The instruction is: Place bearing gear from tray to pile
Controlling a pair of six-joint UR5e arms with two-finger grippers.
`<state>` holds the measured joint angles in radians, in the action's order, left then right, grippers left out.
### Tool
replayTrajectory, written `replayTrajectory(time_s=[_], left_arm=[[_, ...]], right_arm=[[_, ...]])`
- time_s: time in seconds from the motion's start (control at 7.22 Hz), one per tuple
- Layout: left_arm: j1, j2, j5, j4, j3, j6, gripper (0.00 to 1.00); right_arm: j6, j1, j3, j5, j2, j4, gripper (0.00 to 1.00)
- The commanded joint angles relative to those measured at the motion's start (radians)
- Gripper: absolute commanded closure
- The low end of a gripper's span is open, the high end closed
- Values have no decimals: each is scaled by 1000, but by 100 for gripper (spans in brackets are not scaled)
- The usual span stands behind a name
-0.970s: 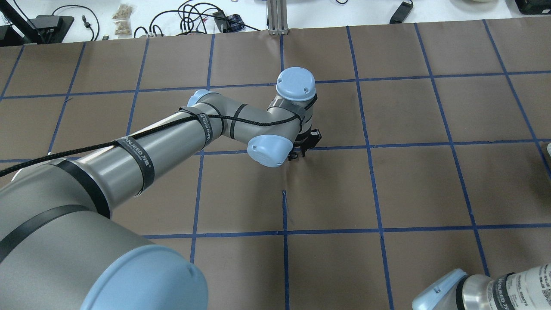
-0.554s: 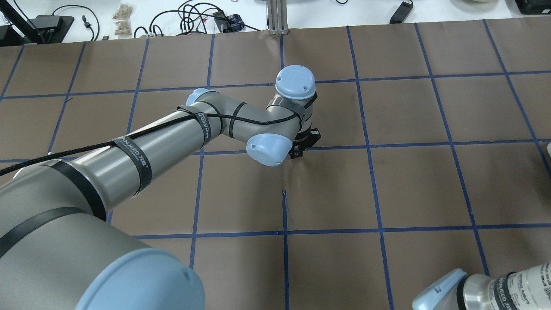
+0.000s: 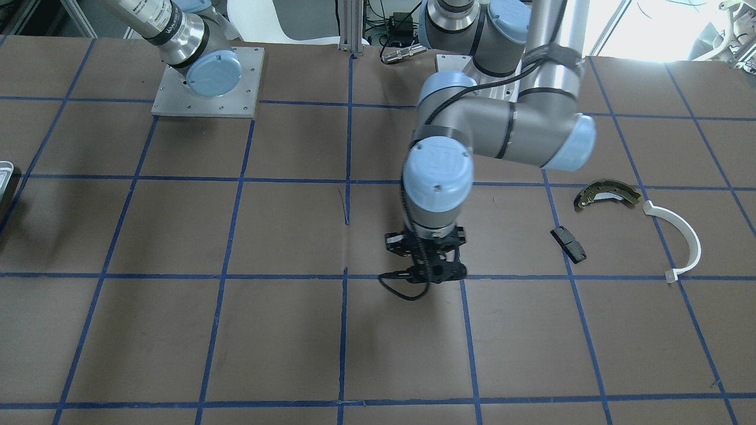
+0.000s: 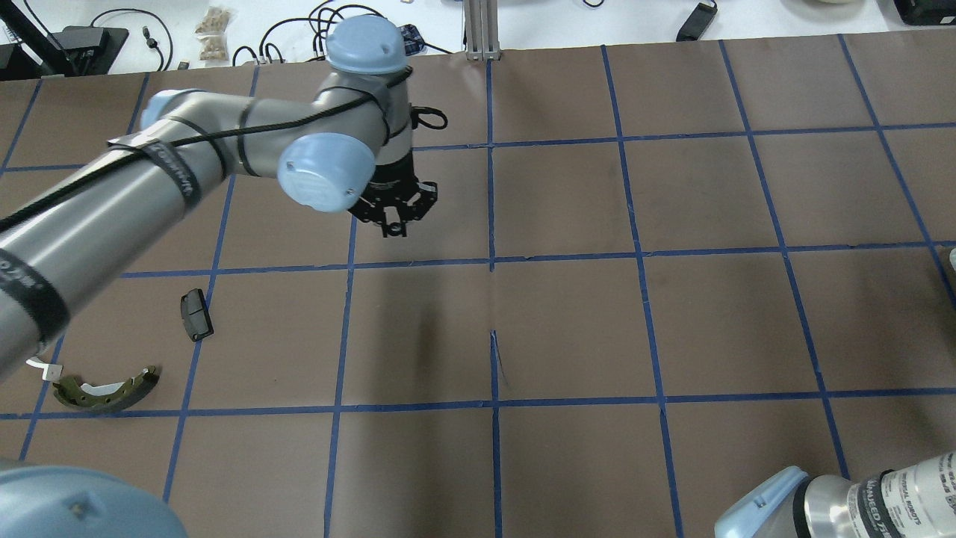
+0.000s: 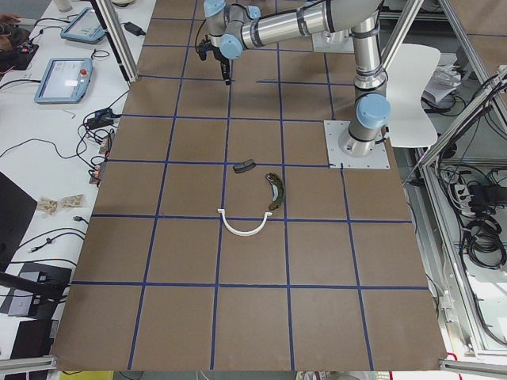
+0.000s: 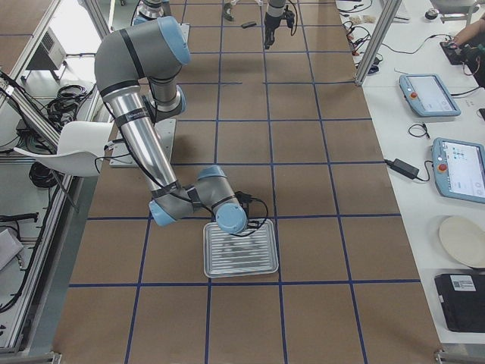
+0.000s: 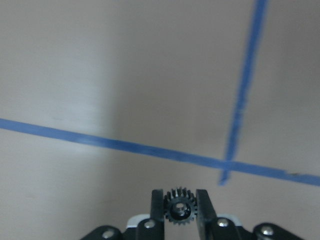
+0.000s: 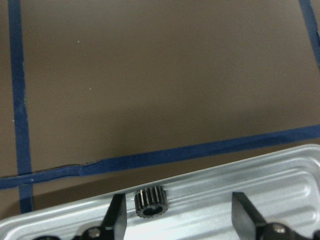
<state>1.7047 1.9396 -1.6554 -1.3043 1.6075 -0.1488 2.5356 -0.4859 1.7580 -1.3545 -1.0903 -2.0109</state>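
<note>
My left gripper [image 4: 393,224] is shut on a small black bearing gear [image 7: 180,207] and holds it above the brown table, right of the pile; it also shows in the front view [image 3: 434,276]. The pile is an olive brake shoe [image 4: 104,392], a black oblong pad [image 4: 196,314] and a white half-ring [image 3: 679,236]. My right gripper [image 8: 181,215] is open over the ribbed metal tray [image 6: 241,249]. A second black gear [image 8: 150,202] lies in the tray near its rim, beside one finger.
The table is brown paper with a grid of blue tape. Cables and small items lie beyond the far edge [image 4: 328,33]. The right arm's base plate [image 3: 207,82] is bolted to the table.
My left arm has swung left and farther away from the table's middle, with the gear in the gripper. The pile's parts have come out from under the arm.
</note>
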Motion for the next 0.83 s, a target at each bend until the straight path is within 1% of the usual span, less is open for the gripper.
replayTrajectory(time_s=[0.0, 0.14, 0.28, 0.42, 0.55, 0.69], left_arm=[[-254, -92, -59, -35, 98, 349, 100], [-377, -103, -123, -17, 150, 432, 100], [-501, -96, -121, 53, 188, 584, 100], [-625, -56, -116, 218, 239, 761, 100], [-701, -35, -97, 315, 300, 817, 100], [-712, -9, -42, 373, 343, 815, 100]], right_arm=[[-5, 0, 1, -2, -2, 9, 34], [-3, -2, 2, -2, -2, 14, 36], [-3, -2, 2, -2, -2, 14, 37], [-3, -2, 0, -5, -2, 15, 42], [-3, -2, 2, -5, -2, 15, 45], [-3, -2, 2, -5, -2, 15, 54]])
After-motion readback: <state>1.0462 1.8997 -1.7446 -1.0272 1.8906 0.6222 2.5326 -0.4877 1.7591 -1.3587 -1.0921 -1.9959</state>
